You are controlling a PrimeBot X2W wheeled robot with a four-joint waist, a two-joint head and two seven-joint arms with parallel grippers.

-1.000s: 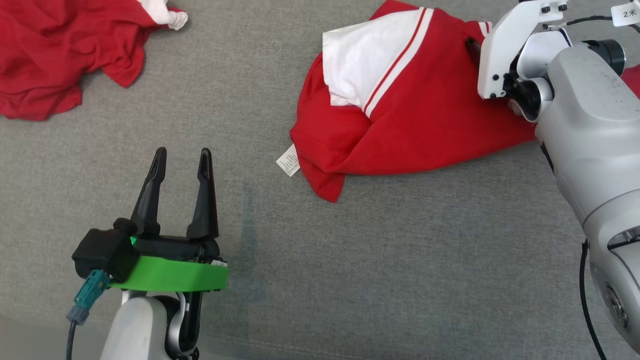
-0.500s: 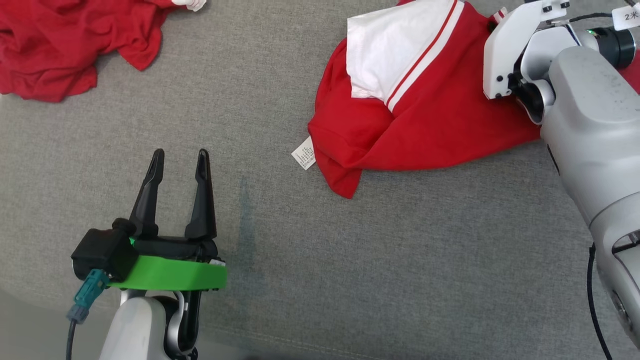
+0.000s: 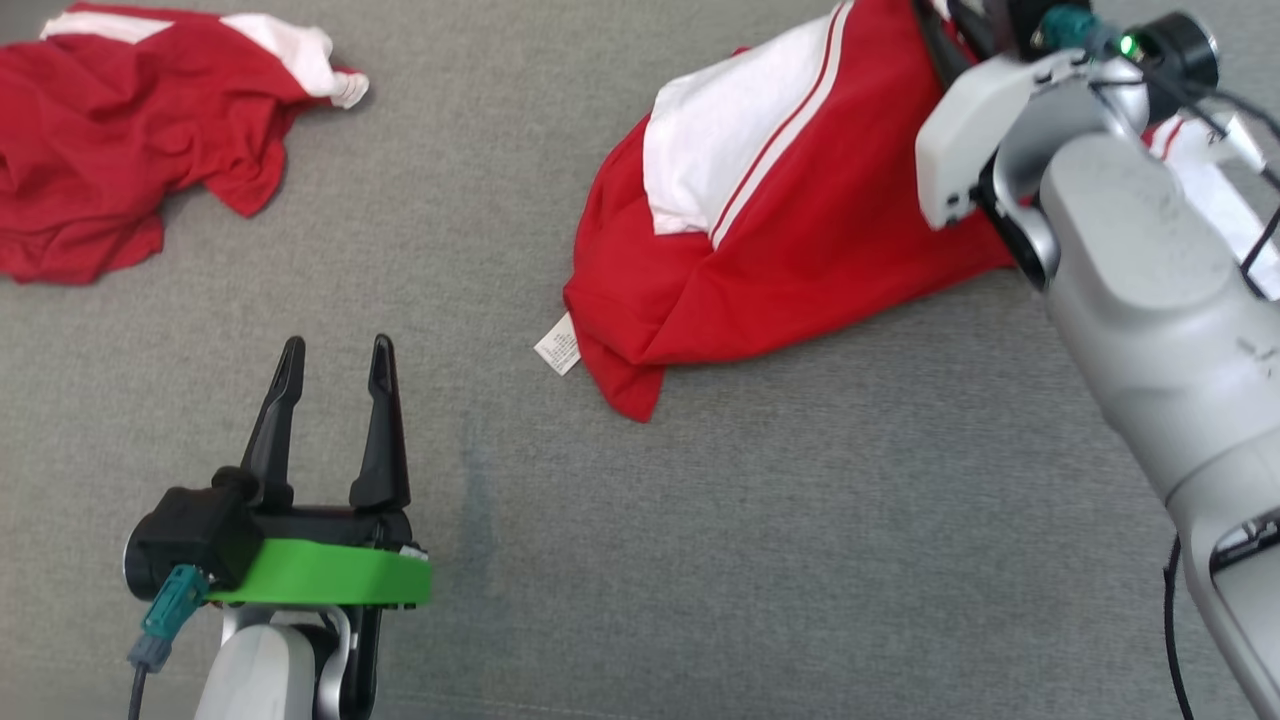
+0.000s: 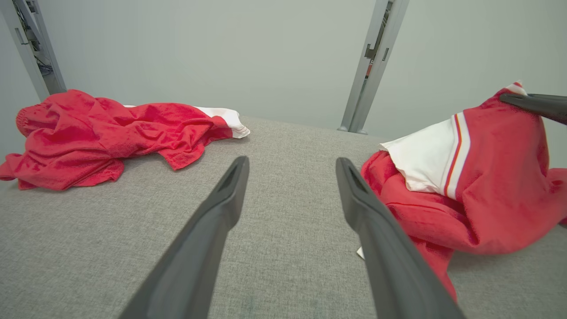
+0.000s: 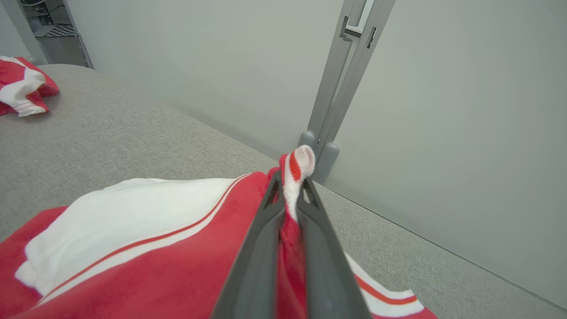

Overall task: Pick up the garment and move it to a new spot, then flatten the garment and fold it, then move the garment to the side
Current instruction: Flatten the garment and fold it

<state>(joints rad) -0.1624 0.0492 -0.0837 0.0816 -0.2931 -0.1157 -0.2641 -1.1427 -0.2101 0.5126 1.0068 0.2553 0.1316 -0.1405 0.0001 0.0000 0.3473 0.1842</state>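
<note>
On the surface, the garment lies right of the heap.

Soft matt cloth garment — rough grey woven surface.

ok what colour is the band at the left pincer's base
The band is bright green; head view shows it best.

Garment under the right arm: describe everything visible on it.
The garment is red, soft knit-looking fabric with a white panel edged by red and white stripes, and a white care label poking out at its left hem. It is crumpled, with one striped edge pinched in the shut right claw and held up, the rest sagging onto the grey fabric surface.
</note>
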